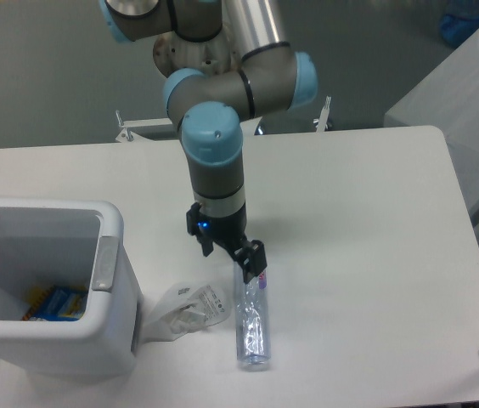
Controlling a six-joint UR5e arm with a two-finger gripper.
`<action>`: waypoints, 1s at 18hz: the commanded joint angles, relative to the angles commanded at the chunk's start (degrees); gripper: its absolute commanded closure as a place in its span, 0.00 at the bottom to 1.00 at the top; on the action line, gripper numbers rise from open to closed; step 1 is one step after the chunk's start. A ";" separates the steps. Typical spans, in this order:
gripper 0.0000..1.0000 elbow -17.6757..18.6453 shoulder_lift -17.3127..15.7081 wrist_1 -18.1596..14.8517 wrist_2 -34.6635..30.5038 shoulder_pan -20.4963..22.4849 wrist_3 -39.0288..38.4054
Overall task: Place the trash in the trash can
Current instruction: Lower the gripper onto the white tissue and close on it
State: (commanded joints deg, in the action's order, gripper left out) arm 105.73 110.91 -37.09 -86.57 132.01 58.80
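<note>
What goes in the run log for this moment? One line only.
gripper: open, over bottle cap end | wrapper: on table beside trash can | trash binned: neither piece

Bottle (253, 327) flat by wrapper (187, 310) (crumpled), beside bin (112, 280).
</note>
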 joint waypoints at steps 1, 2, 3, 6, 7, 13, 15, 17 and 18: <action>0.00 0.00 0.09 0.00 0.79 -0.09 -0.17; 0.00 0.00 0.44 0.00 1.84 -0.09 -0.61; 0.00 0.17 0.97 0.00 2.63 -0.26 -1.14; 0.00 -0.17 2.55 0.09 2.90 -1.32 -4.12; 0.00 -0.35 2.73 0.09 2.90 -1.41 -4.83; 0.00 -1.23 4.66 0.35 2.82 -2.37 -7.21; 0.00 -1.41 5.10 0.62 2.73 -2.46 -7.21; 0.04 -1.67 5.63 0.62 2.55 -2.37 -7.29; 0.16 -1.76 5.72 0.62 2.46 -2.37 -7.29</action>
State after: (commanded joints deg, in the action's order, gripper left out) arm 103.98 116.63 -36.47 -84.11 129.64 51.50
